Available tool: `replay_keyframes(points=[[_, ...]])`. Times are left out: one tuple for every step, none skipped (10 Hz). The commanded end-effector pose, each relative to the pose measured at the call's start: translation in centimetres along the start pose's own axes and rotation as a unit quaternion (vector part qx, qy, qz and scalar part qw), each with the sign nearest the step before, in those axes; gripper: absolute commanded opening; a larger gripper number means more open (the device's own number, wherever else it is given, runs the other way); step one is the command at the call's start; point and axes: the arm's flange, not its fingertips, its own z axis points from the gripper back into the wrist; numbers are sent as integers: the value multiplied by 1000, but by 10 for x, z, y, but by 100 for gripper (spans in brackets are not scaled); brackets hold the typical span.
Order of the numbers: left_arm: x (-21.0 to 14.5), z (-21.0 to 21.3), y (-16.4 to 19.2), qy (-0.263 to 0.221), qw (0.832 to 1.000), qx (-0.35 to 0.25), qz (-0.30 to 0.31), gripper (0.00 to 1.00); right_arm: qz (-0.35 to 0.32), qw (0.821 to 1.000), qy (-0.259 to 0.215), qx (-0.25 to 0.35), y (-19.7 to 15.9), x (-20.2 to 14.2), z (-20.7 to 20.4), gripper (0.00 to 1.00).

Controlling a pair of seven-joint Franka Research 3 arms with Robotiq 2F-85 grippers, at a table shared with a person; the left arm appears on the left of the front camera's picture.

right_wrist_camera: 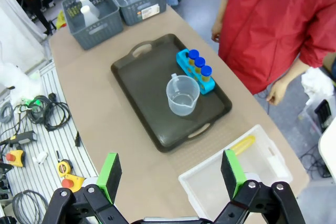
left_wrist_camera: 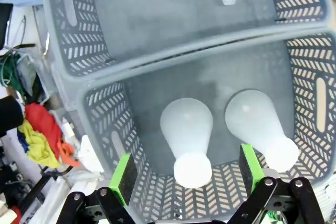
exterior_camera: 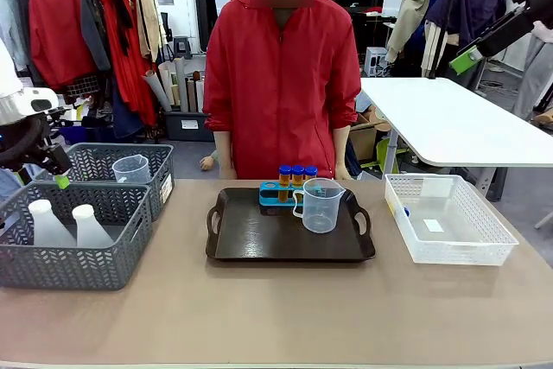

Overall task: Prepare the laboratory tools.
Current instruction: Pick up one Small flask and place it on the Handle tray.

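Note:
Three blue-capped test tubes of orange liquid [exterior_camera: 296, 175] stand in a small blue rack [exterior_camera: 275, 194] at the far edge of the tray. A clear handled beaker [exterior_camera: 320, 206] stands beside them. Two white conical flasks [exterior_camera: 48, 224] [exterior_camera: 89, 225] stand in the near grey basket [exterior_camera: 69, 261]. My left gripper [left_wrist_camera: 187, 174] hangs open right above them, its green pads [left_wrist_camera: 123, 178] on either side of one flask [left_wrist_camera: 186, 124]; the other flask [left_wrist_camera: 257, 121] is beside it. My right gripper [right_wrist_camera: 170, 174] is open and empty, high over the table's right end, above the white basket [right_wrist_camera: 210, 190].
A second beaker [exterior_camera: 131, 168] sits in the far grey basket [exterior_camera: 164, 162]. The white basket [exterior_camera: 449, 248] at the right holds one orange tube [right_wrist_camera: 240, 145]. A dark brown handled tray [exterior_camera: 259, 239] lies mid-table. A person in a red jacket [exterior_camera: 281, 84] stands at the far side.

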Motion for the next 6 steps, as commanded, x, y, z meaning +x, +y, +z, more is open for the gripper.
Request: replay_keyframes(points=[[3,-5,9,4,1000,-5,23,100,0,1000,-3,3,1,1,1,100],[1,-10,11,2,1000,-7,30,100,0,1000,-3,3,1,1,1,100],[1,-14,13,5,999,-7,36,100,0,1000,-3,3,1,1,1,100],[-2,-17,12,6,999,-10,44,100,0,1000,-3,3,1,1,1,100],[-3,-21,13,9,999,-8,47,100,0,1000,-3,3,1,1,1,100],[-6,-24,11,13,998,-8,53,100,0,1000,-3,3,1,1,1,100]])
